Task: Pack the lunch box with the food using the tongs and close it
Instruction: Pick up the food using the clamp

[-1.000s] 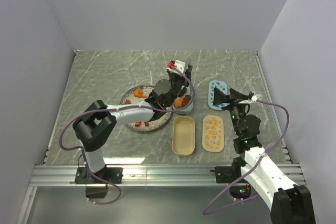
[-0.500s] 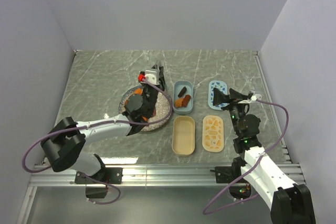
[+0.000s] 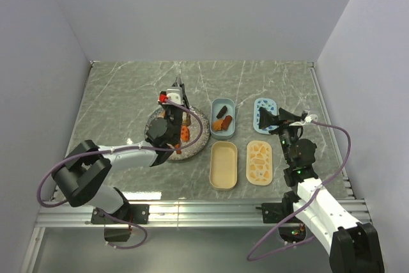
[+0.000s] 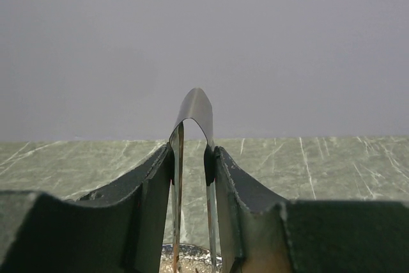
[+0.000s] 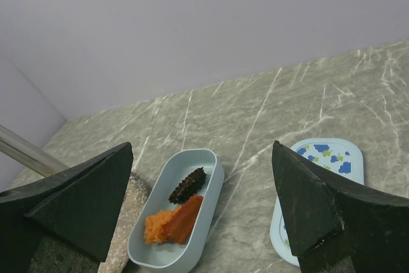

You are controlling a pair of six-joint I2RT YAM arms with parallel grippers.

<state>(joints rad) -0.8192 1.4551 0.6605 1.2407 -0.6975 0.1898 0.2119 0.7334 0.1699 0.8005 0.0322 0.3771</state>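
My left gripper [image 3: 175,104] hovers over the speckled plate [image 3: 199,119], shut on the metal tongs [image 3: 179,86]. In the left wrist view the fingers [image 4: 153,183] press both arms of the tongs [image 4: 195,103], whose bend sticks up past my left gripper [image 4: 192,158]. Orange food [image 3: 185,134] lies on the plate. The blue lunch box tub [image 3: 227,105] holds orange and dark food [image 3: 222,123]; the right wrist view shows that tub [image 5: 203,159] with a dark chunk [image 5: 187,185] and orange chunks [image 5: 169,222]. My right gripper [image 3: 275,119] [image 5: 203,148] is open and holds nothing.
A cream tub [image 3: 223,165] and a cream patterned lid [image 3: 259,162] lie in front of the blue tub. A blue patterned lid [image 3: 265,114] [image 5: 319,183] lies under my right gripper. The plate's rim [image 4: 192,260] shows low in the left wrist view.
My left arm has swung left, from over the blue tub back to the plate, still gripping the tongs. The right arm has not moved.
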